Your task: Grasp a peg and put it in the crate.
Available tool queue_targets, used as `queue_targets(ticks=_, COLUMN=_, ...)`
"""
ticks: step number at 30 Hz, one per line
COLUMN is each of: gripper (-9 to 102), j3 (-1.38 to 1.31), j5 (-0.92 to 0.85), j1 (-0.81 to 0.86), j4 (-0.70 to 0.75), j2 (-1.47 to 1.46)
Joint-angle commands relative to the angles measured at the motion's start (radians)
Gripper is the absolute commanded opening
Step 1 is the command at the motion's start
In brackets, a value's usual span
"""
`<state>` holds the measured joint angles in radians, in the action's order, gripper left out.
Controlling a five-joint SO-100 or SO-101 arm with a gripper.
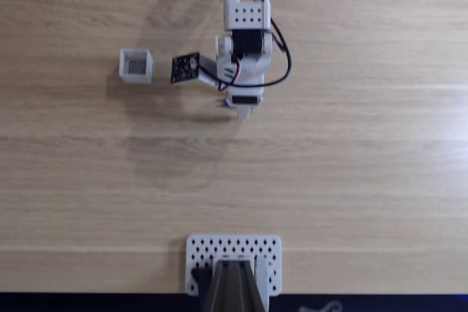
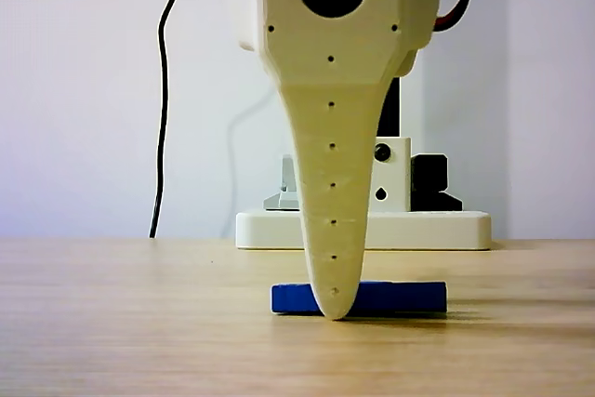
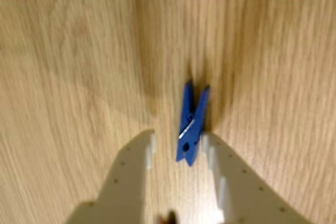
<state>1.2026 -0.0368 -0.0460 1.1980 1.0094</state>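
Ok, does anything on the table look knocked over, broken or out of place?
Nothing stands out. The blue peg lies flat and whole on the wood between the open end effector fingers, and the crate sits upright off to the left in the fixed view.

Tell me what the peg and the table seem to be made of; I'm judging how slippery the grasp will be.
The peg looks like smooth, matte blue plastic, judging by its even colour, with a small silvery spring that is probably metal. The table shows pale wood grain in straight streaks with a low sheen; whether it is solid wood or a laminate print cannot be told.
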Motion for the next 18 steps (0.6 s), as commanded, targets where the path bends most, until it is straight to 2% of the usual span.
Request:
queue_targets(ticks=1, gripper=9, j3=-0.054, j5=0.008, j1=0.002, j4=-0.009, j2=0.011)
queue_targets(ticks=4, gripper=-2, j3=-0.054, j5=0.003, j1=0.008, j4=0.002, j2=-0.005)
queue_targets(ticks=11, gripper=-1, j3=-0.006, j5=-0.003, j1=0.012, j4=-0.015, j2=0.017)
queue_targets(ticks=18, gripper=-1, j3=0.311, j5=-0.13, j1=0.02, j4=-0.178, j2=0.35)
